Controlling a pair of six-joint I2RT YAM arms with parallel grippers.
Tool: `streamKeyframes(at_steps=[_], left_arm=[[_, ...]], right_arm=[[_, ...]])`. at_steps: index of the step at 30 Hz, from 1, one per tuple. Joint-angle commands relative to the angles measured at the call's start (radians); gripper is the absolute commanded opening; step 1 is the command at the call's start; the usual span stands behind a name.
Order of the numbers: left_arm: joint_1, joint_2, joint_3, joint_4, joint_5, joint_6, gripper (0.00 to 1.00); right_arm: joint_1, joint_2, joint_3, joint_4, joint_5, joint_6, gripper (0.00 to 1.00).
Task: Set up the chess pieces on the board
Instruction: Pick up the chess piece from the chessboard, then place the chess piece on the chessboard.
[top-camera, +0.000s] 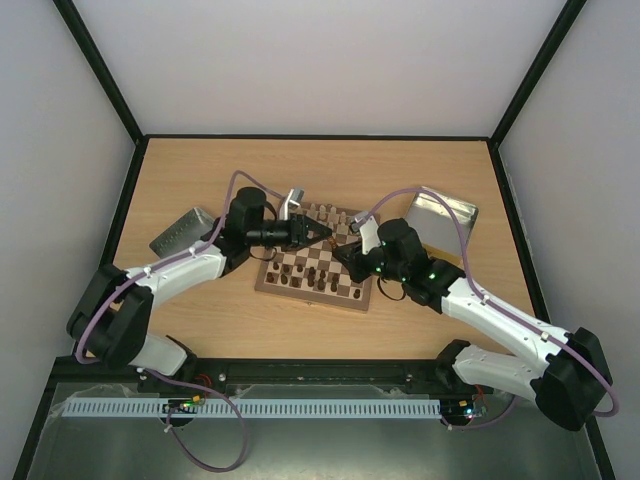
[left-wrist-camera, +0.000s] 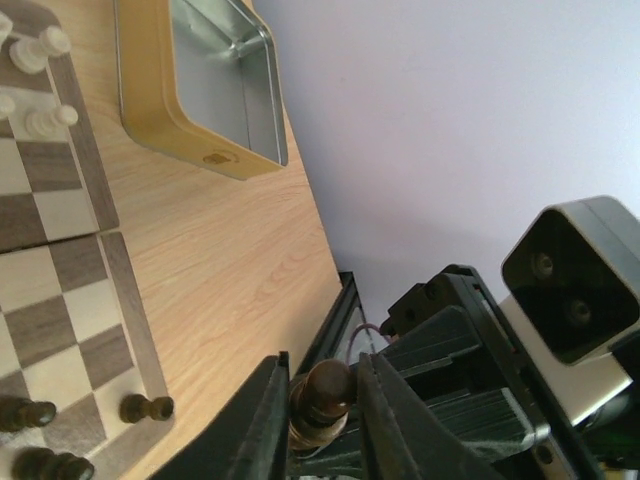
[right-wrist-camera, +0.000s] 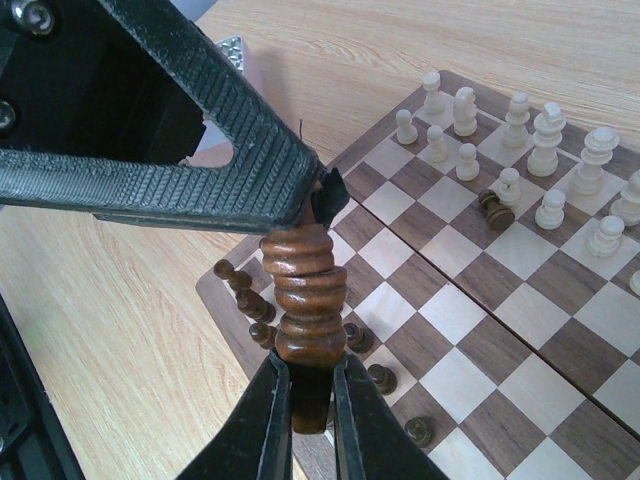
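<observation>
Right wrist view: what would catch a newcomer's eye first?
Both tools meet above the board: the right tool pinches the base of a dark brown piece while the left tool grips its top. Cream pieces stand along the board's far edge, one fallen dark piece lying among them.

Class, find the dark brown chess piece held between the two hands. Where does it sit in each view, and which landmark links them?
Top external: over the board, where left hand and right hand meet; too small to see.
Left wrist: dark piece bottom centre, between that hand's fingers.
Right wrist: lower centre, clamped at its base.
Shared landmark: the board's tan border.
</observation>
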Motion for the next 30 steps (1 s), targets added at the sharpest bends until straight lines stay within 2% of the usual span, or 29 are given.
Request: streamKeyframes(at_steps=[1,5,12,17,24,30], left_arm=[[-0.001,0.001,0.034,0.017,0.037,0.017,0.17],[-0.001,-0.018,0.038,-0.001,0.005,0.049,0.03],[-0.018,-0.132,0.044,-0.187,-0.297,0.285,0.02],[-0.165,-0.162,0.089,-0.302,-0.542,0.49,0.03],[-0.339,-0.04,0.142,-0.392,-0.76,0.579,0.04],[-0.435,0.114,0.246,-0.488,-0.85,0.611,0.04]], right_arm=[[-0.003,0.003,0.002,0.02,0.009,-0.01,0.08],[-0.002,0.012,0.01,0.006,0.057,0.003,0.08],[-0.023,0.019,0.0,-0.024,0.232,0.149,0.08],[-0.099,0.042,0.015,-0.082,0.336,0.272,0.08],[-0.268,0.052,-0.024,-0.139,0.326,0.482,0.09],[-0.323,-0.006,-0.083,-0.135,0.317,0.537,0.09]])
